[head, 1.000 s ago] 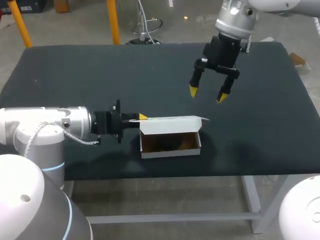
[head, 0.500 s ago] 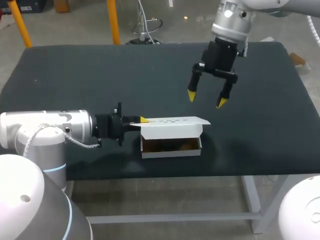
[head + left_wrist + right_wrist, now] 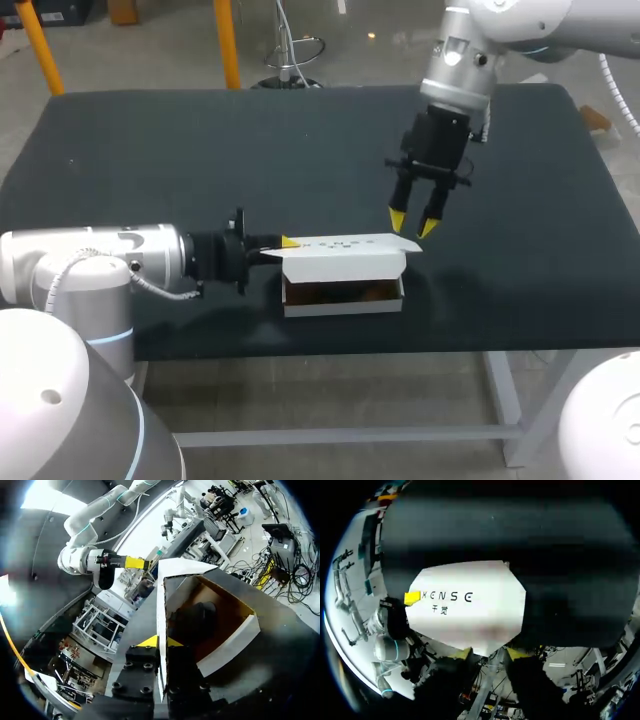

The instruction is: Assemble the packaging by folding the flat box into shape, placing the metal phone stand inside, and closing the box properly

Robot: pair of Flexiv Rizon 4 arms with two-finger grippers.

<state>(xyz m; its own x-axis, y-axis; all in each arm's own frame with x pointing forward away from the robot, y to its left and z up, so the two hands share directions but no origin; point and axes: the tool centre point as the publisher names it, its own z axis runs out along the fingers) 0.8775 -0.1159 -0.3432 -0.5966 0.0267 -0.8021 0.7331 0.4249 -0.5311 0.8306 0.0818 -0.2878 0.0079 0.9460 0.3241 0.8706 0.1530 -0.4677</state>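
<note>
A white box (image 3: 342, 297) with a brown inside stands near the table's front edge. Its lid (image 3: 345, 245) lies almost level over it, leaving a narrow gap at the front. My left gripper (image 3: 287, 241) comes in level from the left and is shut on the lid's left end; in the left wrist view the lid's edge (image 3: 161, 610) runs between its tips (image 3: 161, 641). The dark phone stand (image 3: 197, 616) lies inside the box. My right gripper (image 3: 412, 222) hangs pointing down just over the lid's right end, open but narrow. Seen from the right wrist, the lid (image 3: 470, 605) lies ahead of its tips (image 3: 490, 653).
The box stands on a black table (image 3: 150, 150), whose front edge runs just in front of it. No other objects lie on the table, and bare black surface stretches to the back, left and right.
My right gripper has come down and toward the lid's right end, and its fingers have drawn closer together. The lid has dropped lower over the box. My left gripper keeps its hold.
</note>
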